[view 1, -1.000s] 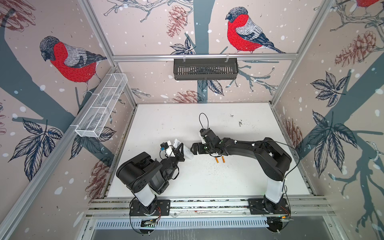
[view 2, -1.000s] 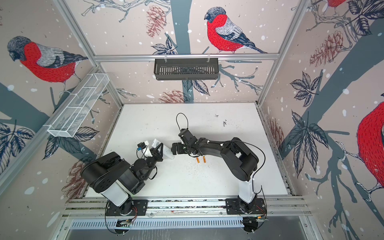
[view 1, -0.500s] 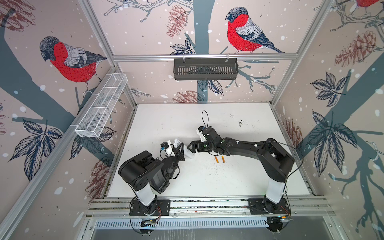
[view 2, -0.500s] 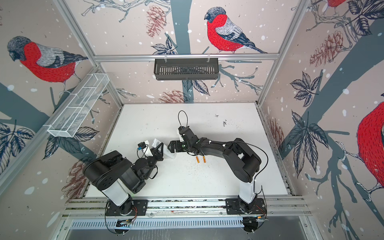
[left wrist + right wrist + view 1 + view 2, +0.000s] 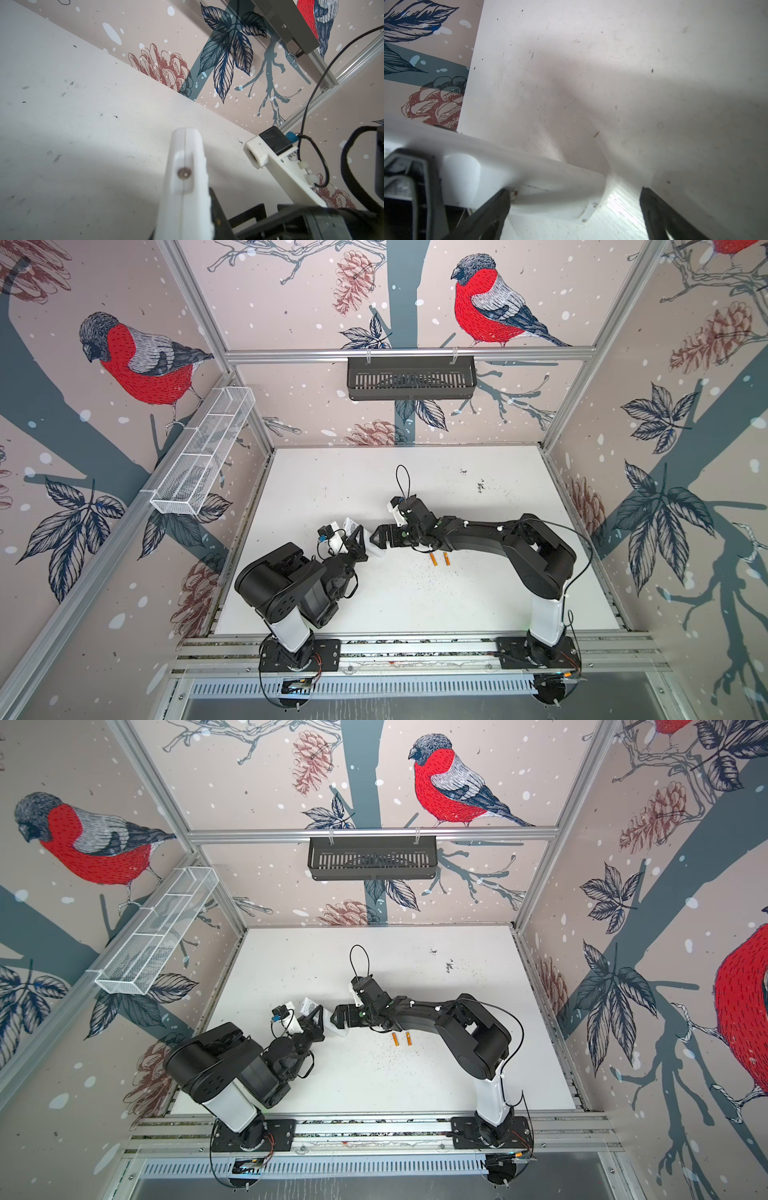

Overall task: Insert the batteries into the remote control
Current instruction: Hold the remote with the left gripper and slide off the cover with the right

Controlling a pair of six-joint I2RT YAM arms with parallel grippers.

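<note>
In both top views, one remote [image 5: 374, 551] is raised off the surface [image 5: 478, 597], clenched in the left gripper [image 5: 360, 540]. The right gripper [image 5: 376, 537], spread wide, is at the remote's right end. Two batteries [image 5: 433, 560] lie side by side on the surface, right of the remote and apart from it.

Left wrist view: the remote [image 5: 185, 187] shows edge-on, gripped.

Right wrist view: the remote's end [image 5: 550, 182] sits between the right gripper's [image 5: 575, 199] open jaws, one finger [image 5: 496, 205] at its edge.
</note>
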